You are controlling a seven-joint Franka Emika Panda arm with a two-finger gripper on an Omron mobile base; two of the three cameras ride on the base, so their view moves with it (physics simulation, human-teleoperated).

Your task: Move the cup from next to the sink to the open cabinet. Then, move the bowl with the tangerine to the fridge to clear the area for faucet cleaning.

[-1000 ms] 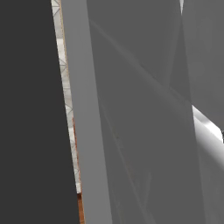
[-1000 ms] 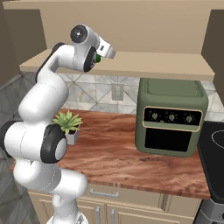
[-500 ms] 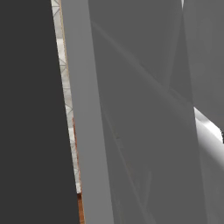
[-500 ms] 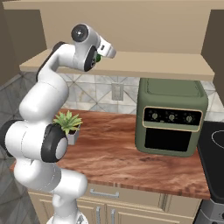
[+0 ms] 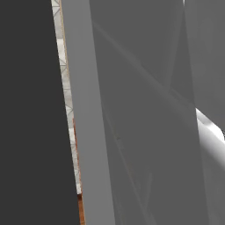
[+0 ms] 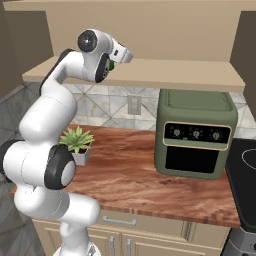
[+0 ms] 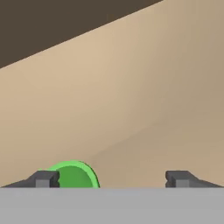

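Presently, cabinet (image 6: 150, 75): an open tan wooden shelf is seen above the counter; the cup (image 7: 73, 175) is seen inside it in the hand view, low at the left.
Cup: small, bright green, plain and rounded; a green sliver (image 6: 111, 64) is also seen beside the wrist in the right base view.
Counter (image 6: 130, 175): reddish-brown wood grain, backed by grey patterned tile.
Oven (image 6: 196, 134): a boxy olive-green countertop appliance with 3 knobs and a dark window is set at the right of the counter.
Plant (image 6: 76, 142): a spiky green plant in a small grey pot is placed at the left of the counter.
Claw (image 7: 113, 179): the 2 dark tips are spread wide; the cup is seen just beside the left tip (image 7: 43, 179), but whether they touch cannot be told. Nothing is gripped.
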